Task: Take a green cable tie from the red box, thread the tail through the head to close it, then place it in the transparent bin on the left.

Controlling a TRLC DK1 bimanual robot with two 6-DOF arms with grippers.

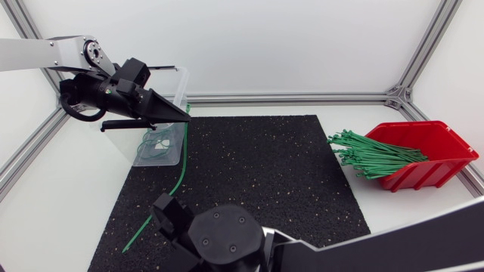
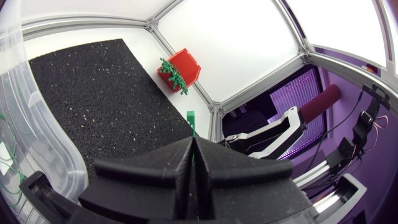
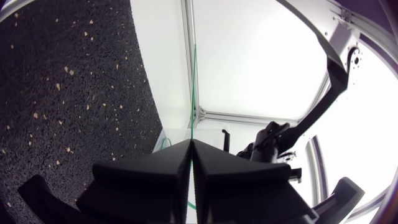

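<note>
- Nearest, well short of the transparent bin (image 1: pixel 181 85), the right gripper (image 1: pixel 163 210) clamped a thin, flexible green cable tie (image 1: pixel 181 162).
- At the bin's rim, the left gripper (image 1: pixel 184 112) pinched its other end; tie unlooped, threading judged undone.
- Far across from the bin, the glossy red box (image 1: pixel 446 143) held spare ties (image 1: pixel 374 155).

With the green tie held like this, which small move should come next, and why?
Probably the right gripper should bend the thin green plastic cable tie toward the left gripper: both are shut on it, and it runs nearly straight between them, not yet looped.
</note>
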